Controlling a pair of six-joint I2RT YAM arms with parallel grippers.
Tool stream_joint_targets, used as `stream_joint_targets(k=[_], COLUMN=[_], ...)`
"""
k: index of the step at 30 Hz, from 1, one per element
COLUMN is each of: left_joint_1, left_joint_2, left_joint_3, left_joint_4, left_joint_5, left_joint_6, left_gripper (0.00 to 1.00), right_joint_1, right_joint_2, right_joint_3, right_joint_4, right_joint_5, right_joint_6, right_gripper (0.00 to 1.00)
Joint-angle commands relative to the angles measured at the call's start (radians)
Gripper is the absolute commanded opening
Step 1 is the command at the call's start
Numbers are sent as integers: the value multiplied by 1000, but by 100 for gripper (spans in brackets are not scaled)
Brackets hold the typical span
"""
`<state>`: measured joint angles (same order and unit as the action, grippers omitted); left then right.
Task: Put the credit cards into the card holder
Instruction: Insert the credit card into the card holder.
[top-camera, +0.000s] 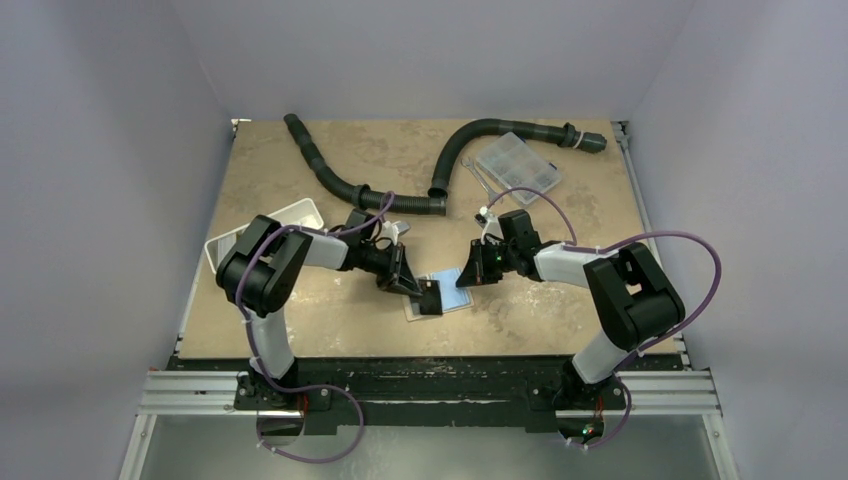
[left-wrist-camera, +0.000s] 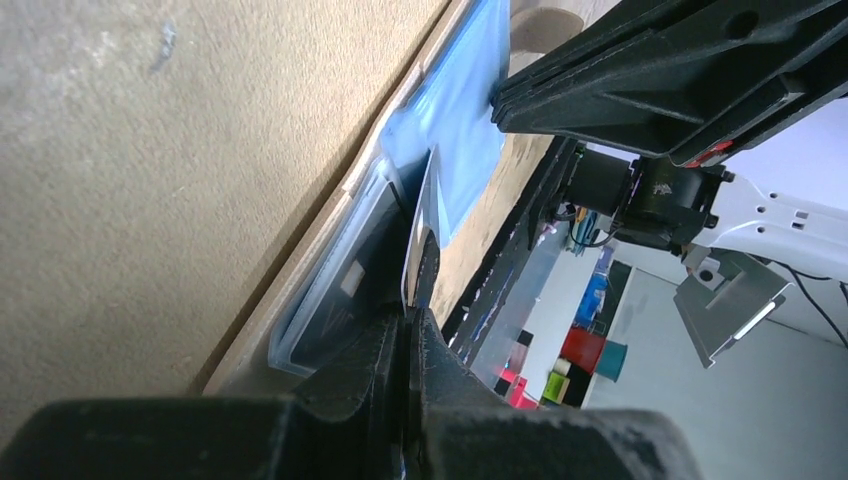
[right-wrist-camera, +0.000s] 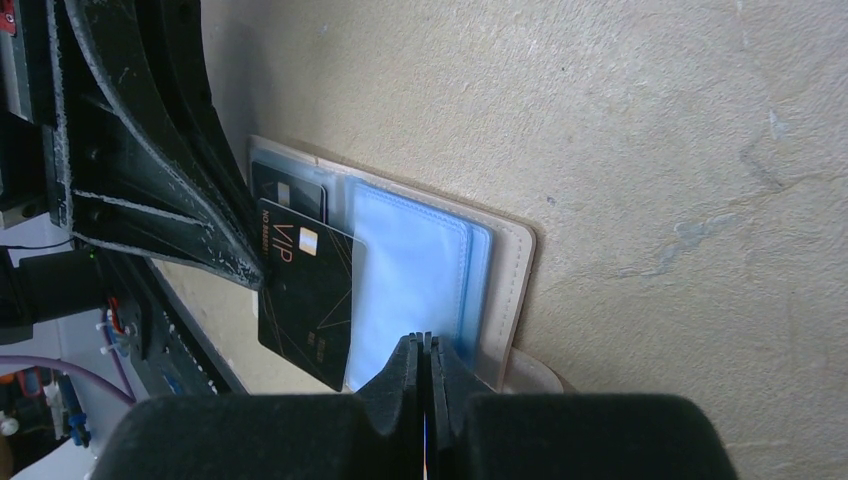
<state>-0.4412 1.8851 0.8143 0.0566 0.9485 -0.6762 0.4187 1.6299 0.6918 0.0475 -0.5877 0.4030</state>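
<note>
A: Left gripper (left-wrist-camera: 405, 325) is clamped on the black card (right-wrist-camera: 305, 300), whose edge is at the open card holder (right-wrist-camera: 412, 270), mid-table.

B: Right gripper (right-wrist-camera: 427, 347) is closed, tips on the blue pocket. We'd lower the card flat and slide it in square beside the seated card (right-wrist-camera: 290, 190).

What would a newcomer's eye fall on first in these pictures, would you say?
Most striking is the open card holder, pale blue inside, near the table's front centre. The left claw pinches a black credit card marked VIP at its pockets; the shut right claw sits at the blue flap. Two black ribbed hoses curve across the far side.
</note>
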Motion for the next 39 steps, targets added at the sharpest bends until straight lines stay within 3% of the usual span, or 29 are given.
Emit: stream_joint_targets(k=[1, 16, 26, 33, 39], left_joint_1=[21, 17, -48, -81, -107], left_joint_2=[-2, 10, 31, 41, 45], left_joint_3=[19, -32, -21, 47, 41], left_joint_4=[12, 237, 266, 175, 260], left_joint_5=[-5, -84, -107, -140, -176], left_joint_6=[12, -195, -200, -115, -203], left_gripper=[0, 0, 0, 0, 0], right_joint_1=[-2, -1, -1, -1, 0], right_joint_2=[15, 27, 33, 35, 21], right_joint_3=[21, 28, 25, 23, 13], right_joint_4=[-6, -6, -2, 2, 5], right_joint_5=[14, 7, -3, -3, 7], right_joint_6=[-21, -24, -20, -18, -1], right_gripper=[1, 1, 0, 0, 0])
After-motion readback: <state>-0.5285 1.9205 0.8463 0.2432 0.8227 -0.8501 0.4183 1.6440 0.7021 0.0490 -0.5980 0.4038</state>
